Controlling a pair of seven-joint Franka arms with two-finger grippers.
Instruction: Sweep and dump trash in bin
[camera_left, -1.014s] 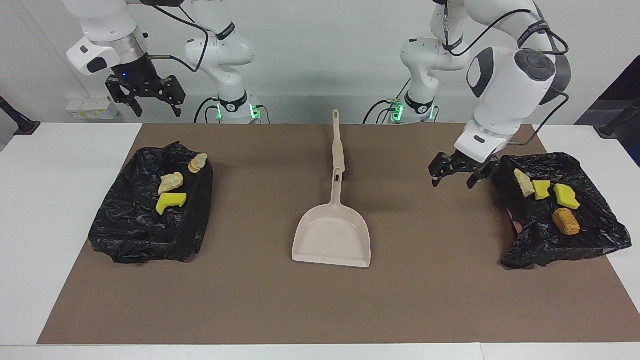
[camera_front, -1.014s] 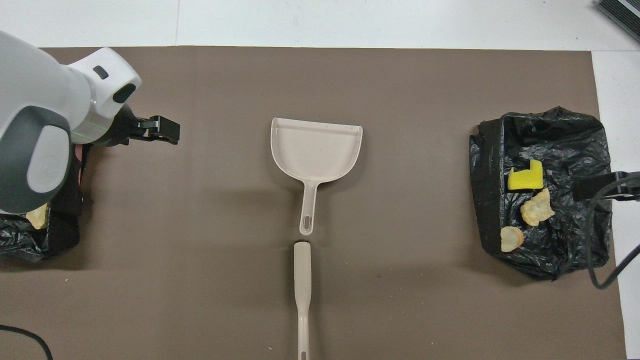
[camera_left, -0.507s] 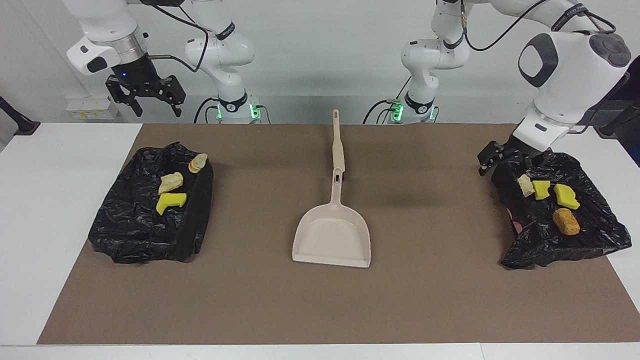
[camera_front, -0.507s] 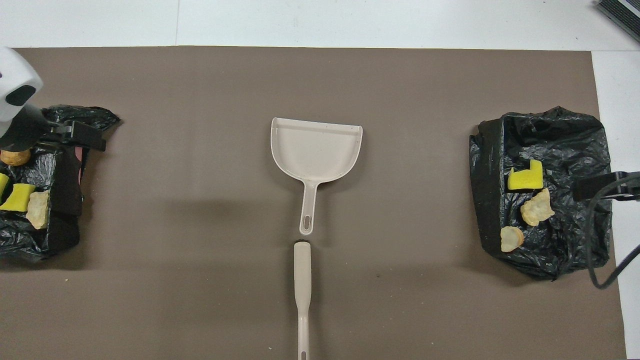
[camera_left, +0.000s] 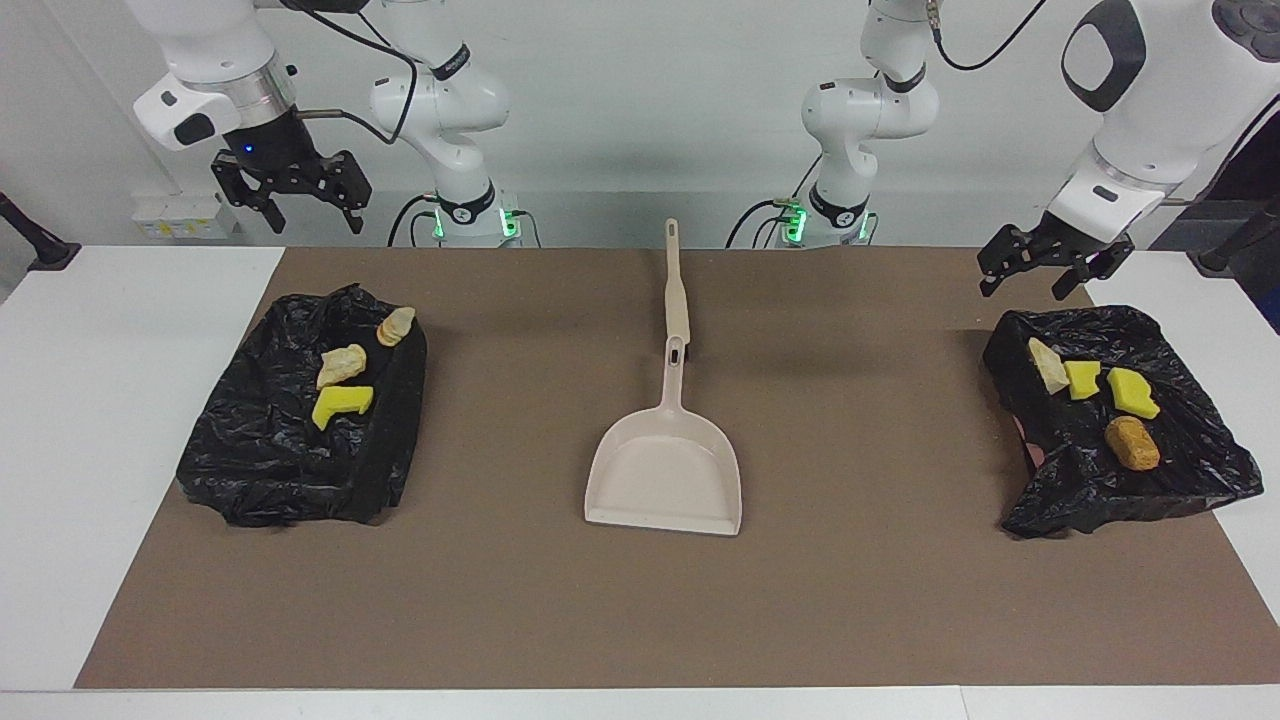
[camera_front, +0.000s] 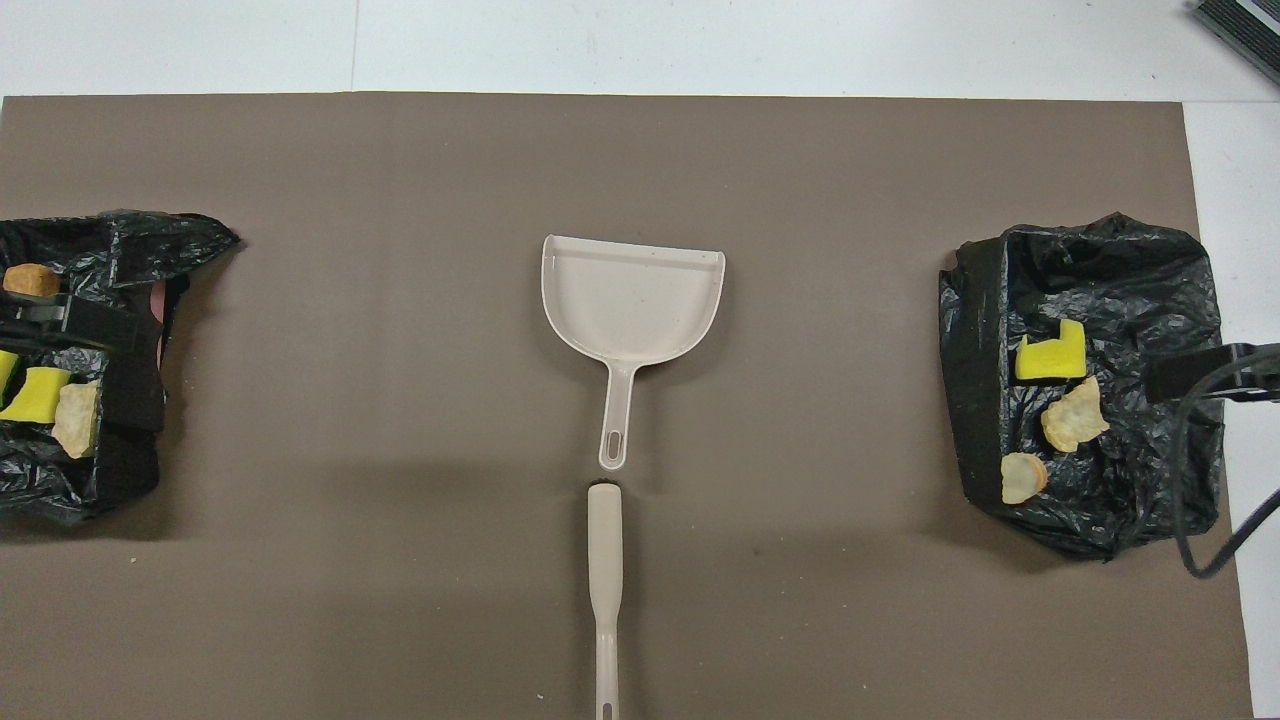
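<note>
The trash now lies wholly in two black-lined bins: three scraps (camera_left: 345, 385) in the bin (camera_left: 290, 470) at the right arm's end, four scraps (camera_left: 1095, 400) in the bin (camera_left: 1120, 490) at the left arm's end, with the brown mat bare around the empty dustpan (camera_left: 665, 470) and the brush-like handle (camera_left: 677, 290) lying nearer the robots. A second ago the left gripper (camera_left: 1035, 270) hung well above the table beside its bin toward the dustpan; it has since risen and swung out over that bin's dustpan-side part, jaws apart and empty, which I read as the job finished. The right gripper (camera_left: 290, 195) waits high with fingers spread, and from overhead the left-end bin is cut off at the edge, one scrap there barely showing.
</note>
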